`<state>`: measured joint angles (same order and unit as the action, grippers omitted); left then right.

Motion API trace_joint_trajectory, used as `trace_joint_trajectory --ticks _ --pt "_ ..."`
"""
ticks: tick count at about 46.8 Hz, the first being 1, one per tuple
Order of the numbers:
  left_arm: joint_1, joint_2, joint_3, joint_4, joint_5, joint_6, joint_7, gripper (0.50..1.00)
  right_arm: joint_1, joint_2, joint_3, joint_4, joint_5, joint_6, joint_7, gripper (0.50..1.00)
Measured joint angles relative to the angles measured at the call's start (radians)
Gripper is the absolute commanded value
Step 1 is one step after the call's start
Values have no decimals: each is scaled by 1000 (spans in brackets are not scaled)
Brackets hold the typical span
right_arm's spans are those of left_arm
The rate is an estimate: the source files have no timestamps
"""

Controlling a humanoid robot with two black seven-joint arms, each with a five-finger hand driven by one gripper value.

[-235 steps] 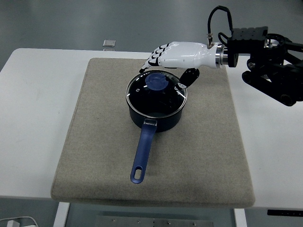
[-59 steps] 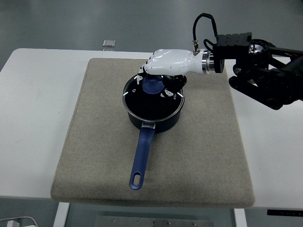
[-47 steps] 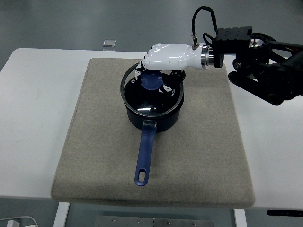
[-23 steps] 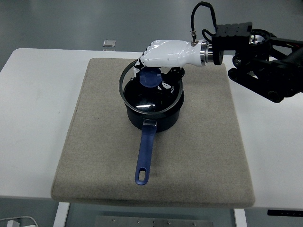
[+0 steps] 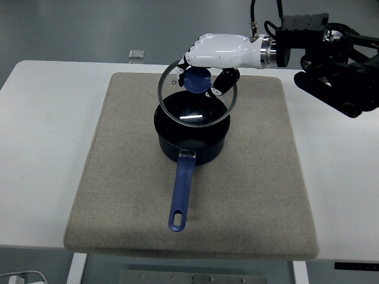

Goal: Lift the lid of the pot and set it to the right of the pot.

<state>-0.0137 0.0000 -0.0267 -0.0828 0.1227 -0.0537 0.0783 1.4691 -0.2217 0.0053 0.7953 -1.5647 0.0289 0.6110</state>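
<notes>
Head view. We observe the right robot hand [image 5: 208,62], white-shelled, with its fingers curled around the blue knob [image 5: 197,79] of the glass pot lid [image 5: 197,96]. The lid hangs directly beneath the robot hand, clear of the pot [image 5: 191,135], which sits below and slightly nearer the camera than the robot hand on the grey mat [image 5: 118,177]. The mat lies on the white surface [image 5: 41,118]. The left robot hand is not in view.

We judge the step in hand to be the carry: the lid is lifted, and placement is not yet done. To do it well, we recommend keeping the lid above the pot's rim until it has passed fully to the robot hand's wrist side, then lowering over bare mat there. The lid appears tilted, its near rim lower. Levelling it before descent should prevent the rim from striking first and rolling. We advise holding the grip firm on the knob until the rim rests flat.

The pot handle [image 5: 181,190] sets the pot's long axis: it points away from the robot hand, toward the near edge of the surface. The lid is round, without a long axis.
</notes>
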Motion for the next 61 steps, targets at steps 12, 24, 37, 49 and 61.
trace_joint_trajectory --ticks 12,24,37,49,61 --pt "0 0 -1 0 0 0 0 1000 0 0 -4 -59 0 2 0 500" --pt "0 0 0 0 0 0 0 1000 0 5 -10 -142 0 0 0 500" --pt "0 0 0 0 0 0 0 1000 -14 4 -12 -225 0 -8 0 500" --pt "0 0 0 0 0 0 0 1000 -38 6 -20 -303 -2 -7 0 500" --pt "0 0 0 0 0 0 0 1000 -70 2 -71 -358 -1 -10 0 500"
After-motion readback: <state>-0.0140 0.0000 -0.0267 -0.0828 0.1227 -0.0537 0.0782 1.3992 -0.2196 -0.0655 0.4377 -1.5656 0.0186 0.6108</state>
